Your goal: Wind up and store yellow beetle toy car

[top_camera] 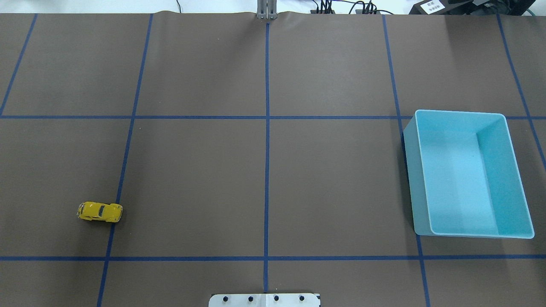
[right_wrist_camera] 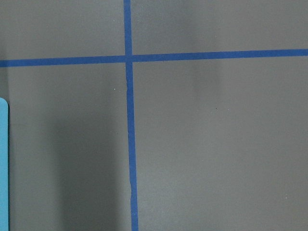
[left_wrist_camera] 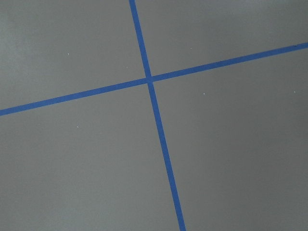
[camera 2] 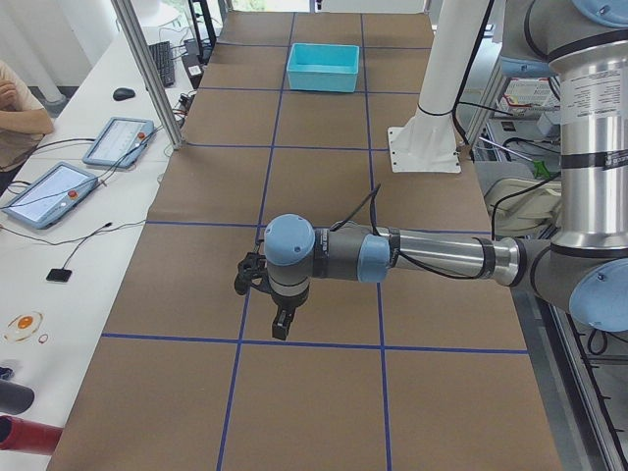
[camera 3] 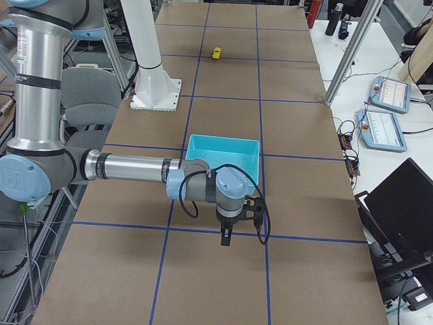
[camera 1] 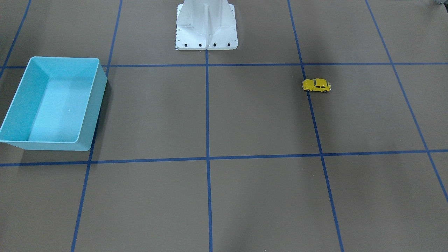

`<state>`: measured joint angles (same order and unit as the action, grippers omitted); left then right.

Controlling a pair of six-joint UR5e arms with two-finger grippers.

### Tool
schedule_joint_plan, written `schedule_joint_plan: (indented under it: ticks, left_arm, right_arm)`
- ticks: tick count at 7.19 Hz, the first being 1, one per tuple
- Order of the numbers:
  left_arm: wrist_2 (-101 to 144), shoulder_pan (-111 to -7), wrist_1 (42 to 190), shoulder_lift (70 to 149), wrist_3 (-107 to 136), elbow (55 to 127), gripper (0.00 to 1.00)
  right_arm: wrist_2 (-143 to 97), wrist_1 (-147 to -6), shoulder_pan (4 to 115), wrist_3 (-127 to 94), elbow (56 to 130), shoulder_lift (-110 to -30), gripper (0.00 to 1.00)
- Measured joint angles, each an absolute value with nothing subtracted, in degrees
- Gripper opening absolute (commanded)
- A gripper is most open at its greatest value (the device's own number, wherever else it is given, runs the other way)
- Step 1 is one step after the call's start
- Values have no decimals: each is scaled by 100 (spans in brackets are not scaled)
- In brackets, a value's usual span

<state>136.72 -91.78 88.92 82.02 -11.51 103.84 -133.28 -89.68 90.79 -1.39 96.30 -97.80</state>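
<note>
The yellow beetle toy car (top_camera: 100,211) is sitting on the tabletop (top_camera: 192,170), well apart from the right end effector (camera 3: 226,237). Whether that or the left end effector (camera 2: 280,329) is clenched, I cannot tell. The car is likely light, rigid, glossy and free-rolling, so pinching across its doors is looking safest.

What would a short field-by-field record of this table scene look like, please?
car: yellow beetle toy car, on its wheels on the table, robot's left side, one end on a blue tape line
bin: light-blue bin, robot's right side, empty
left arm: left hand above the table; open or shut unclear
right arm: right hand above the table near the bin; open or shut unclear
task state: car not yet stored
</note>
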Motion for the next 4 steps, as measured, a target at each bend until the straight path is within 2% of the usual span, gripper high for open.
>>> schedule_joint_plan:
  ticks: [4]
  left_arm:
    - [13697, -8817, 8980, 8238, -1152, 10816, 100]
  right_arm:
    - [-13301, -8969, 9079, -132, 9571, -9830, 100]
